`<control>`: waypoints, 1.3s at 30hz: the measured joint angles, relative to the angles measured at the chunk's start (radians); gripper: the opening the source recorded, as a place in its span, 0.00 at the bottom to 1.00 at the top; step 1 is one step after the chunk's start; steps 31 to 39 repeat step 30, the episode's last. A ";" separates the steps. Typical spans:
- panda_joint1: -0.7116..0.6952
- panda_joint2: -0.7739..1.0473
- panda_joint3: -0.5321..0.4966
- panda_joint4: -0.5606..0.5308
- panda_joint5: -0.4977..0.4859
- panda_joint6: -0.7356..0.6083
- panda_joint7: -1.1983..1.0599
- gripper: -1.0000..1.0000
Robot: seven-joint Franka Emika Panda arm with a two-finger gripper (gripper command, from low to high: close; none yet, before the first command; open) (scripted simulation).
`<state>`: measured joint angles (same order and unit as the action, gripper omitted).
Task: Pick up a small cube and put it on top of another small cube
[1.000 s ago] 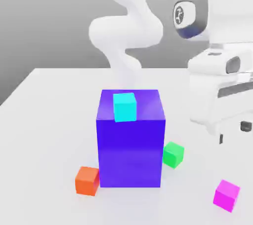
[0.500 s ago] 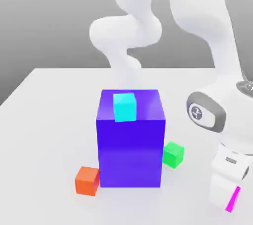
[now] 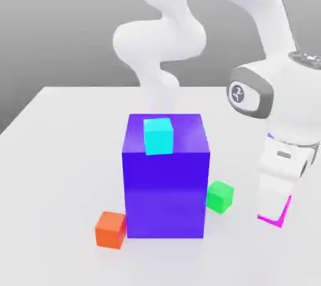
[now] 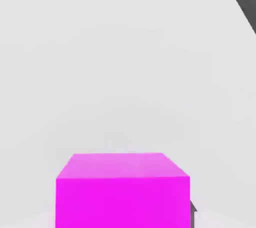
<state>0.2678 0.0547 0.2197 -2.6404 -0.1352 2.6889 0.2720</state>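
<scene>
One magenta cube (image 4: 122, 203) clenched by the gripper (image 3: 274, 209), exterior view's lower right, cyan cube (image 3: 158, 137) atop blue block (image 3: 166, 194), centre of frame.

The supporting surface is a flat, pale, plain table (image 3: 56, 172). It extends beneath the fingers (image 3: 274, 195) and away from them toward the exterior view's left. Three items rest directly on it, all toward the exterior view's left of the fingers. Nearest the fingers is the green cube (image 3: 220, 197), set just beside the block. Next is the large purple-blue block (image 3: 165, 194), upright, located between the green cube and the orange cube (image 3: 110, 230). The orange cube is farthest from the fingers, at the block's opposite side. Contact between either cube and the block cannot be determined.
</scene>
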 joint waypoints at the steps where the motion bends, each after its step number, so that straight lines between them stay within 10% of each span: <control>1: -0.008 -0.037 0.006 -0.035 0.013 -0.001 -0.045 0.00; 10: 0.121 -0.361 -0.110 -0.346 0.187 -0.009 -0.484 0.00; 19: 0.126 -0.105 -0.124 -0.365 0.162 0.265 -0.501 0.00; 20: 0.124 -0.083 -0.126 -0.364 0.150 0.286 -0.493 1.00; 39: 0.138 -0.172 -0.129 -0.368 0.184 0.202 -0.515 1.00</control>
